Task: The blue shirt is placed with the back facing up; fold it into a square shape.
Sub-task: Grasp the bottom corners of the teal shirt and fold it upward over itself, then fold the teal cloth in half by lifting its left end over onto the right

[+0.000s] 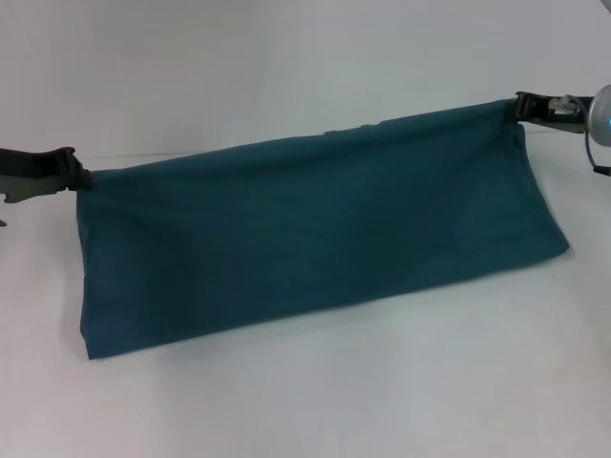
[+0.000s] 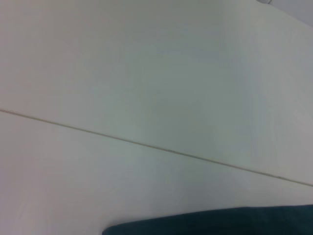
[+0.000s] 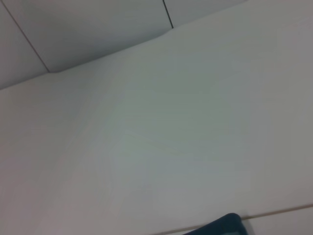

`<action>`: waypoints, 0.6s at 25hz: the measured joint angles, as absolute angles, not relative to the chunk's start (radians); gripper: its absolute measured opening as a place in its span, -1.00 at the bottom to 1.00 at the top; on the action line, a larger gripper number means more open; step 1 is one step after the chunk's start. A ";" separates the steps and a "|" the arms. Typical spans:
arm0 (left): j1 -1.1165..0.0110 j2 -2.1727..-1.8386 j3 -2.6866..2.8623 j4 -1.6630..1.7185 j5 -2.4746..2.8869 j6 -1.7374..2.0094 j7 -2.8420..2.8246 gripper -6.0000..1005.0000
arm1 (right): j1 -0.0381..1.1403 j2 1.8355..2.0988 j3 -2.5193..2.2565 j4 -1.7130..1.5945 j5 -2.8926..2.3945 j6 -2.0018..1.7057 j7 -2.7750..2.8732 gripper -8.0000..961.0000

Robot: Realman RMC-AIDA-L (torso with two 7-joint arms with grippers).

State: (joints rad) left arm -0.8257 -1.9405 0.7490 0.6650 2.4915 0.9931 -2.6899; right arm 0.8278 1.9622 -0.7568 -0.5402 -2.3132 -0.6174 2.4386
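Dark teal-blue cloth fills the middle of the head view: the blue shirt [image 1: 315, 239] hangs as a long band, stretched taut between the two arms, plain side toward the camera. No lettering, label or brand mark can be read on the visible face. Its top edge runs in a straight slant, lower at the robot's left and higher at the right, while its bottom edge rests on the white tabletop [image 1: 305, 401] in a soft fold.

The left gripper [image 1: 78, 177] sits at the left end of the top edge, its dark fingers pinched together on the shirt's corner. The right gripper [image 1: 514, 108] holds the opposite corner at the upper right, fingers likewise clamped on the cloth, which bunches into small creases just below the grip.

In the left wrist view only a strip of the shirt [image 2: 215, 223] shows at the frame edge, with the pale tabletop [image 2: 146, 73] and a thin seam line crossing it. The right wrist view shows a small rounded bit of the shirt [image 3: 220, 225] against the white tabletop [image 3: 171, 147], with wall panels beyond.
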 joint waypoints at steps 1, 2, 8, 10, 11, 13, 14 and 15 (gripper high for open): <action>-0.826 -1.941 0.750 0.665 2.491 0.993 -2.690 -0.91 | 0.833 1.962 -0.759 -0.531 -2.313 -0.610 2.438 -0.64; -0.825 -1.941 0.750 0.665 2.491 0.993 -2.690 -0.91 | 0.836 1.961 -0.760 -0.525 -2.315 -0.605 2.438 -0.64; -0.817 -1.946 0.739 0.668 2.491 0.978 -2.709 -0.88 | 0.860 1.942 -0.763 -0.509 -2.377 -0.595 2.447 -0.63; -0.812 -1.951 0.738 0.671 2.491 0.963 -2.725 -0.80 | 0.876 1.926 -0.763 -0.495 -2.406 -0.594 2.476 -0.62; -0.809 -1.953 0.738 0.672 2.491 0.955 -2.735 -0.73 | 0.882 1.920 -0.763 -0.490 -2.422 -0.593 2.492 -0.62; -0.805 -1.959 0.738 0.673 2.491 0.944 -2.744 -0.58 | 0.895 1.910 -0.762 -0.486 -2.457 -0.594 2.524 -0.62; -0.804 -1.961 0.738 0.675 2.491 0.940 -2.746 -0.50 | 0.900 1.905 -0.762 -0.485 -2.470 -0.597 2.537 -0.53; -0.803 -1.964 0.738 0.676 2.491 0.938 -2.747 -0.47 | 0.902 1.902 -0.761 -0.486 -2.476 -0.604 2.544 -0.45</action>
State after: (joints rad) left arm -0.8028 -1.9641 0.7375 0.6759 2.4910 0.9376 -2.7468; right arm 0.9020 1.9021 -0.7608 -0.4861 -2.4756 -0.6035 2.5436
